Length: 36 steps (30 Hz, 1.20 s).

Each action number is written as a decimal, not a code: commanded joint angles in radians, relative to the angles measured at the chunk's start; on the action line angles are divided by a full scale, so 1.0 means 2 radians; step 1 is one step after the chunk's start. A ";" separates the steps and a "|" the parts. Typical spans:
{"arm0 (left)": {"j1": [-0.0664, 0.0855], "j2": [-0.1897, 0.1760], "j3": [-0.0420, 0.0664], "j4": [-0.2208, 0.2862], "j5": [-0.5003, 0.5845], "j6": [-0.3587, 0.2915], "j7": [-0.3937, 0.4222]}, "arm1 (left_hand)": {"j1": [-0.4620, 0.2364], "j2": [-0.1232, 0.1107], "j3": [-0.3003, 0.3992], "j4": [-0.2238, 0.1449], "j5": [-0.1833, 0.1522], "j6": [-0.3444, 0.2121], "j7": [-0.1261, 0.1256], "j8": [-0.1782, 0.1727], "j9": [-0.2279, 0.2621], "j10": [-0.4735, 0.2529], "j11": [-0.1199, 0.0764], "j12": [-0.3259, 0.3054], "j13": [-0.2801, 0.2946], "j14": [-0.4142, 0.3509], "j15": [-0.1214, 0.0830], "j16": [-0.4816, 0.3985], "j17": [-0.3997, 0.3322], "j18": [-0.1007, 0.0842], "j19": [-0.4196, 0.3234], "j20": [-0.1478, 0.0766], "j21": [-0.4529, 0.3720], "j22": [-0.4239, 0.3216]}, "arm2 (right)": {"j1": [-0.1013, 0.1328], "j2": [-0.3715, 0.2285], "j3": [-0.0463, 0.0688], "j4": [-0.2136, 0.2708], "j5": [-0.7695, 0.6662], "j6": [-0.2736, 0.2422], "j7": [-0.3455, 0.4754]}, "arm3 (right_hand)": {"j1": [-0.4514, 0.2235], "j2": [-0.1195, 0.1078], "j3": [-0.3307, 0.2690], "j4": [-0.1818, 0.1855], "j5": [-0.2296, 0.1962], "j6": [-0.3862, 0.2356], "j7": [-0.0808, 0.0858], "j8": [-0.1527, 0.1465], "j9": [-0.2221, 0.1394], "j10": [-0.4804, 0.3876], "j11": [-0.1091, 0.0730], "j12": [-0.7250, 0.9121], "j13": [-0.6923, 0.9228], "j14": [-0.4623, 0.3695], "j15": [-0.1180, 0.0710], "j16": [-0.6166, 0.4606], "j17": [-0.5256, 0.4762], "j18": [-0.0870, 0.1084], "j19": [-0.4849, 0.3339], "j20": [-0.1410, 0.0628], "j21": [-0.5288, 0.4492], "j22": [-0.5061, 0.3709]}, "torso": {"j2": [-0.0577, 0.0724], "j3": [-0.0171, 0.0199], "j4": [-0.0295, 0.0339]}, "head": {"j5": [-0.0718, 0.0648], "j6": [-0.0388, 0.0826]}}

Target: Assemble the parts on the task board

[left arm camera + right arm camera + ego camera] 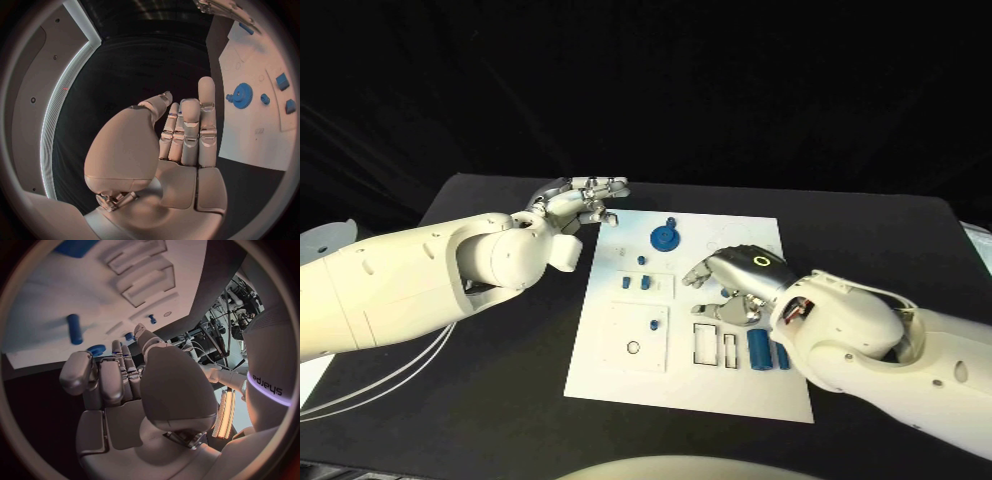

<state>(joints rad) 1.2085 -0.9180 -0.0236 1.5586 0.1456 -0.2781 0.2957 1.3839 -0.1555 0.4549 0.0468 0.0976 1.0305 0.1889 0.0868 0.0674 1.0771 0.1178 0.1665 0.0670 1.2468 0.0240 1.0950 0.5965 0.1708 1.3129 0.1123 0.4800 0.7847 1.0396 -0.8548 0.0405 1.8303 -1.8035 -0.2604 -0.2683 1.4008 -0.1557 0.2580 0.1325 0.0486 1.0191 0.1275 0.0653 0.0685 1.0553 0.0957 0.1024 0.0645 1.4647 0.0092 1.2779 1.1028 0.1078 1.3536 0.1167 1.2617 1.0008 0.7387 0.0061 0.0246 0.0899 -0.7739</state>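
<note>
Task board (625,375) mid-table (488,400) — gear (666,239) at its far edge.

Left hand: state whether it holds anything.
Empty. The left hand has its fingers straight and side by side, off the task board.

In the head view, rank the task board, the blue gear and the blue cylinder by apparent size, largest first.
1. Task board, by far the largest.
2. Blue gear and blue cylinder: these look alike in extent, the gear round, the cylinder long and narrow, so no firm ranking between them.

Robotics lab, black-draped table (488,300), white task board (625,375), equipment racks behind
</note>
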 commanded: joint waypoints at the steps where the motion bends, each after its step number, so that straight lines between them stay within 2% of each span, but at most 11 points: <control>1: 0.000 -0.001 0.000 0.003 0.002 0.012 0.002 | -0.002 -0.001 0.000 -0.003 0.003 -0.005 0.000 -0.001 -0.001 -0.005 0.000 0.002 -0.001 -0.003 0.000 -0.002 0.000 0.004 -0.003 0.001 -0.003 0.000 | 0.010 -0.020 0.001 0.005 0.028 0.013 -0.015 | 0.005 -0.003 -0.009 0.001 0.003 0.002 -0.006 -0.001 0.000 -0.005 -0.007 -0.002 -0.001 0.015 -0.008 -0.001 0.001 0.001 -0.001 -0.007 -0.003 0.000 | 0.000 -0.0006 -0.0014 | -0.005 0.002; 6: 0.000 -0.002 0.000 0.006 0.002 0.014 0.002 | -0.001 0.000 0.000 -0.003 0.003 -0.005 0.000 -0.001 -0.001 -0.005 0.000 0.002 -0.001 -0.003 0.000 -0.001 0.000 0.004 -0.003 0.001 -0.003 -0.001 | 0.021 -0.051 0.002 0.001 0.021 0.040 -0.025 | 0.009 -0.008 -0.026 0.007 0.003 -0.001 -0.013 -0.002 -0.001 -0.019 -0.015 -0.010 -0.001 0.016 -0.020 -0.002 0.000 0.001 0.000 -0.018 -0.005 -0.003 | 0.000 -0.0005 -0.0038 | -0.008 0.005; 9: 0.000 -0.002 0.000 0.006 0.002 0.014 0.003 | -0.001 0.000 0.000 -0.003 0.003 -0.005 0.000 -0.001 -0.001 -0.005 0.000 0.002 -0.001 -0.003 0.000 -0.001 0.000 0.004 -0.003 0.001 -0.003 -0.001 | 0.022 -0.058 0.002 -0.001 0.014 0.048 -0.027 | 0.010 -0.009 -0.030 0.008 0.004 -0.002 -0.014 -0.001 -0.001 -0.021 -0.016 -0.012 -0.001 0.016 -0.021 -0.002 -0.001 0.001 0.000 -0.020 -0.006 -0.004 | 0.000 0.0003 -0.0049 | -0.008 0.005; 13: 0.000 -0.002 0.000 0.006 0.002 0.015 0.002 | -0.001 0.000 0.000 -0.003 0.003 -0.005 0.000 -0.001 -0.001 -0.005 0.000 0.002 -0.001 -0.003 0.000 -0.001 0.000 0.004 -0.003 0.001 -0.003 -0.001 | 0.023 -0.059 0.002 -0.003 0.011 0.054 -0.027 | 0.012 -0.007 -0.033 0.011 0.004 0.000 -0.016 -0.001 0.000 -0.019 -0.018 -0.011 -0.001 0.017 -0.022 -0.002 -0.002 0.001 0.000 -0.021 -0.006 -0.004 | 0.000 -0.0004 -0.0034 | -0.009 0.005; 23: 0.000 -0.001 0.000 0.004 0.002 0.016 0.002 | -0.001 0.000 0.000 -0.003 0.003 -0.005 0.000 -0.001 -0.001 -0.005 0.000 0.002 -0.001 -0.003 0.000 -0.001 0.000 0.004 -0.003 0.001 -0.003 -0.001 | 0.020 -0.043 0.000 -0.010 0.013 0.070 -0.021 | 0.025 0.012 -0.027 0.018 0.003 0.023 -0.016 0.002 0.002 0.017 -0.015 0.002 0.000 0.018 -0.012 -0.003 -0.005 0.000 0.003 -0.014 -0.007 -0.005 | 0.000 -0.0008 -0.0031 | -0.009 0.005; 27: 0.000 -0.002 0.000 0.004 0.002 0.016 0.001 | -0.001 0.000 0.000 -0.003 0.003 -0.005 0.000 -0.001 -0.001 -0.005 0.000 0.002 -0.001 -0.003 0.000 -0.001 0.000 0.004 -0.003 0.001 -0.003 -0.001 | 0.019 -0.036 -0.001 -0.014 0.013 0.073 -0.019 | 0.031 0.021 -0.018 0.020 0.002 0.029 -0.016 0.002 0.002 0.024 -0.015 0.002 -0.001 0.017 -0.011 -0.004 -0.007 0.001 0.002 -0.012 -0.008 -0.006 | 0.000 -0.0008 -0.0026 | -0.008 0.004; 36: 0.000 -0.002 0.000 0.004 0.002 0.017 0.000 | -0.001 0.000 0.000 -0.003 0.003 -0.005 0.000 -0.001 -0.001 -0.005 0.000 0.002 -0.001 -0.003 0.000 -0.001 0.000 0.004 -0.003 0.001 -0.003 -0.001 | 0.018 -0.027 -0.001 -0.020 0.012 0.072 -0.018 | 0.037 0.029 -0.004 0.021 0.001 0.036 -0.014 0.001 0.001 0.035 -0.011 0.002 -0.001 0.018 -0.008 -0.002 -0.005 0.000 0.004 -0.010 -0.007 -0.004 | 0.000 -0.0009 -0.0030 | -0.008 0.003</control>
<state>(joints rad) 1.2084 -0.9217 -0.0249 1.5657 0.1457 -0.2655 0.2935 1.3839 -0.1555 0.4550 0.0469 0.0976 1.0305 0.1888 0.0867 0.0675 1.0702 0.1177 0.1665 0.0671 1.2469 0.0239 1.0950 0.5967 0.1709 1.3129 0.1123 0.4800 0.7848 1.0778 -0.9115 0.0386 1.7919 -1.7698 -0.1365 -0.3098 1.4725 -0.1062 0.2447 0.1764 0.0523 1.0842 0.0995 0.0651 0.0703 1.1191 0.0716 0.1023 0.0637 1.4661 -0.0139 1.2739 1.0908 0.1078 1.3593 0.0896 1.2467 0.9906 0.7389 0.0042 0.0184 0.0744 -0.7667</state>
